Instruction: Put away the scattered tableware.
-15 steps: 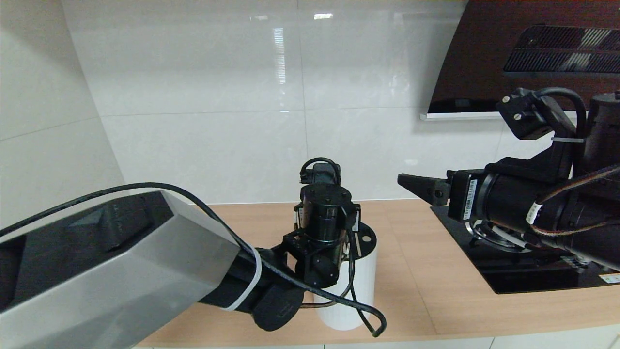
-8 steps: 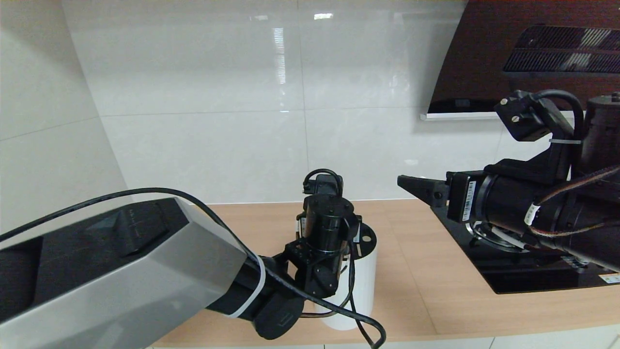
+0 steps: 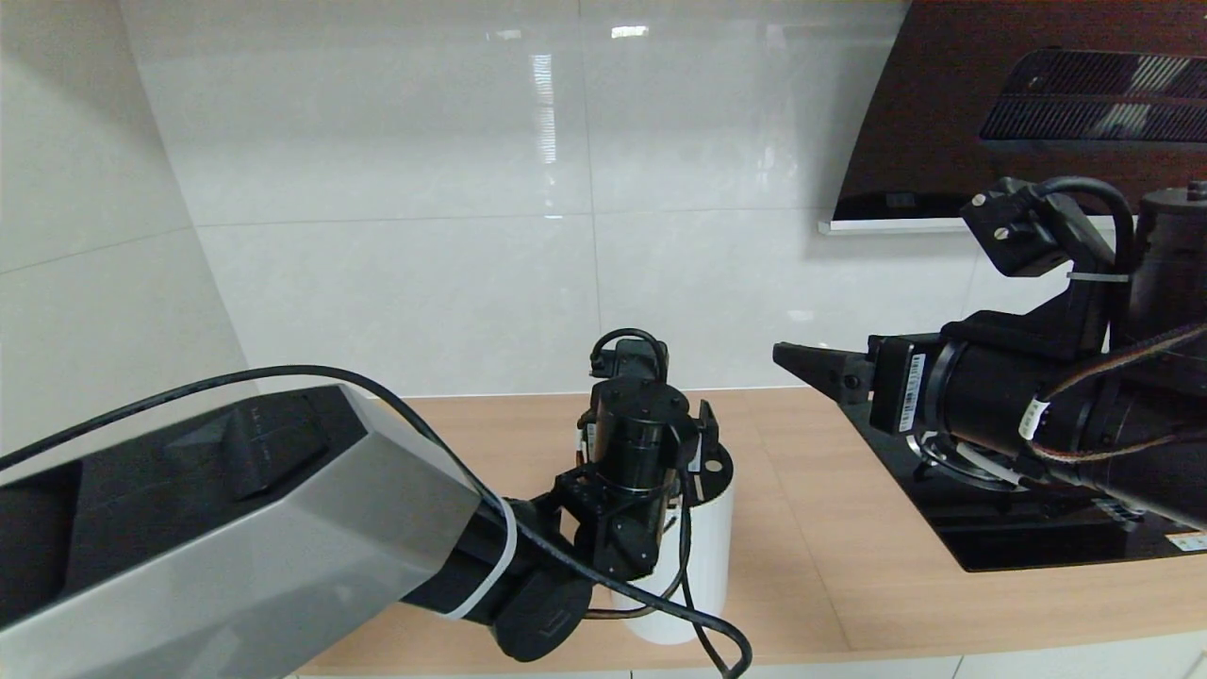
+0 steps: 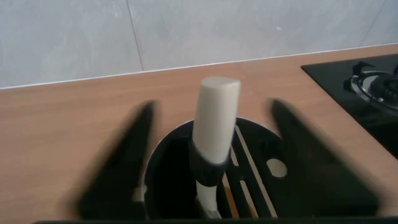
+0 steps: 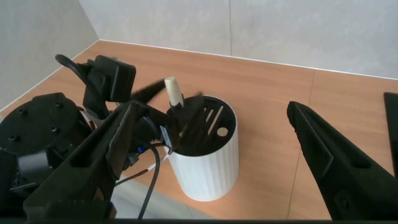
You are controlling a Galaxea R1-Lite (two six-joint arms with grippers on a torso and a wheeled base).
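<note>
**Sprung wide, nothing held**

Opened the left gripper (image 4: 211,107) within the last half second: one dark finger now in sight past the far edge of the black slotted lid (image 5: 214,127), none there before. Slid the left wrist a touch rightward over the full second. Barely budged the right gripper (image 3: 797,360).

Stands wide on the left, fingers either side of a cream-handled utensil (image 4: 214,124) and clear of it. Leaves that utensil nearly upright, slightly tilted, in the large opening of the white ribbed utensil holder (image 5: 208,168), on the wooden worktop (image 3: 801,528). Hangs spread on the right too, well apart from the holder, over the worktop beside the gas hob (image 3: 990,538).

Could go wrong on the way out. Might clip the handle with a finger if swung sideways too soon, levering the utensil out. Might drag or tip the holder, judged light and sitting near the worktop's front edge. Calls for a straight rise first. Cannot tell whether more tableware lies about.
</note>
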